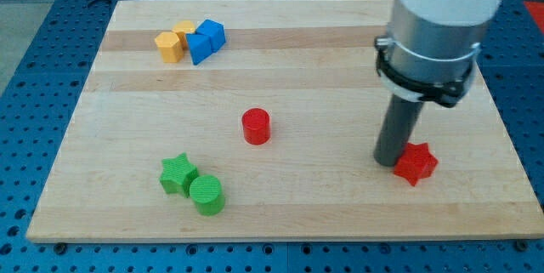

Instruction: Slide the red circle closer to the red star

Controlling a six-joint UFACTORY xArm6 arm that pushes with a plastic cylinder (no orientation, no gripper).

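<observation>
And there's my tip (389,162), planted on the table (340,213) at the view's right, pressed right up against the left side of the red star (415,163); there's no claw on this arm, only the dark rod, so nothing is clenched or released. The red circle (256,126) sits near the middle of the table, well apart from the star and off to the view's left of my tip. Down at the lower left, a green star (178,173) touches a green circle (206,195). Up at the top left, two yellow blocks (176,41) huddle against two blue blocks (206,40), their exact shapes hard to make out.
</observation>
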